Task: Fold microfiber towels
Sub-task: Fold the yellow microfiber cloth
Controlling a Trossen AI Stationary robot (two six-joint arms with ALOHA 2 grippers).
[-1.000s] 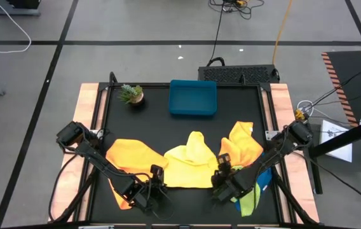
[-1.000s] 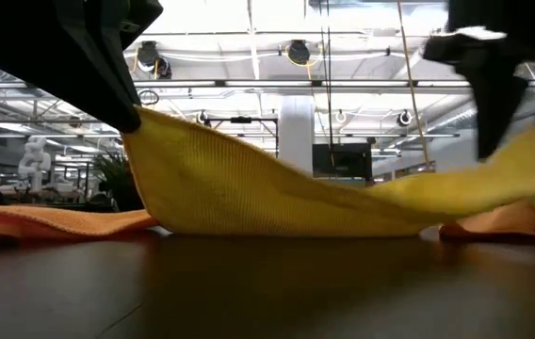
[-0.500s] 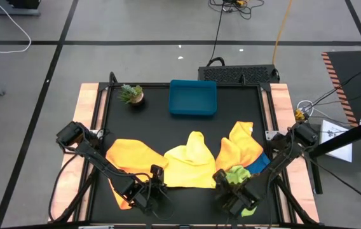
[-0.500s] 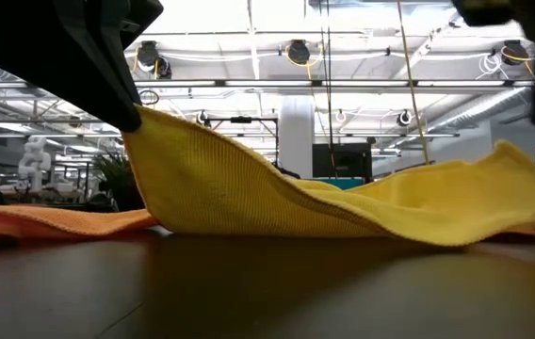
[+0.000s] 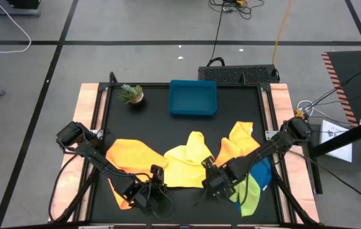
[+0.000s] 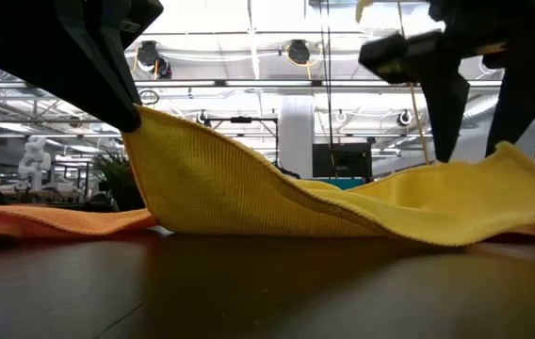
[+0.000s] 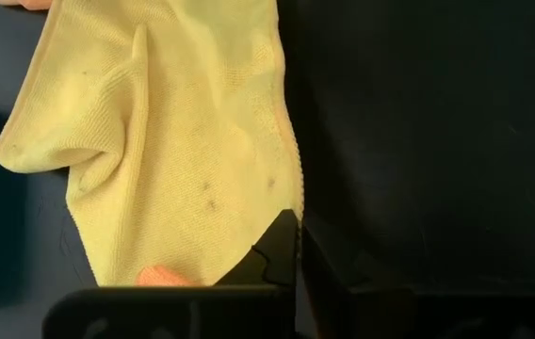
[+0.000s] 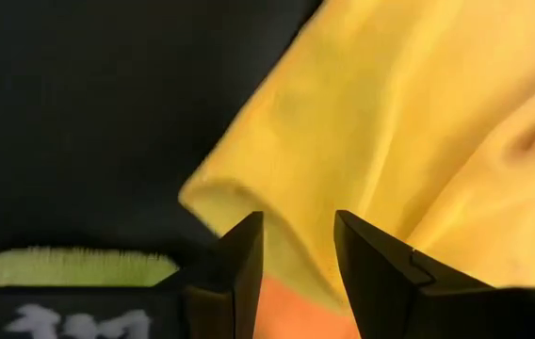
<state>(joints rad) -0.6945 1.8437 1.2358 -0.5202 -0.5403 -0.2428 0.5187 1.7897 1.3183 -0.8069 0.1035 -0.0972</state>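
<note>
- Where the black tabletop [image 5: 180,137] fills the centre of the high view, a small potted plant [image 5: 131,94] stands at its upper left and a blue tray [image 5: 193,97] at its upper middle.
- Left claw [image 5: 157,185]: lower left of centre in the high view, at the near left corner of the yellow towel [image 5: 187,166]. It is shut on that corner; in the low view the corner is lifted off the tabletop under the dark arm at upper left of the frame, the cloth sloping down to the right.
- Left wrist view: the yellow towel [image 7: 164,141] spreads over the left half of the frame, black tabletop on the right, a scrap of orange at the bottom edge beside the dark finger [image 7: 282,250].
- Left orange towel [image 5: 129,159]: lies flat, left of the yellow towel and touching it.
- Yellow towel: middle of the tabletop, rumpled, a peak pointing toward the tray.
- Right claw [image 5: 213,180]: lower right of centre in the high view, over the near right corner of the yellow towel. Right wrist view shows its fingers [image 8: 239,254] parted, a raised fold of yellow cloth [image 8: 343,160] in the gap and orange below; cannot tell whether the pads are pressing on the cloth.
- Right orange towel [image 5: 239,145]: right of the yellow towel, bunched.
- Blue towel [image 5: 261,172] and lime green towel [image 5: 249,197]: lower right, partly beneath the right arm, green nearest the front edge.
</note>
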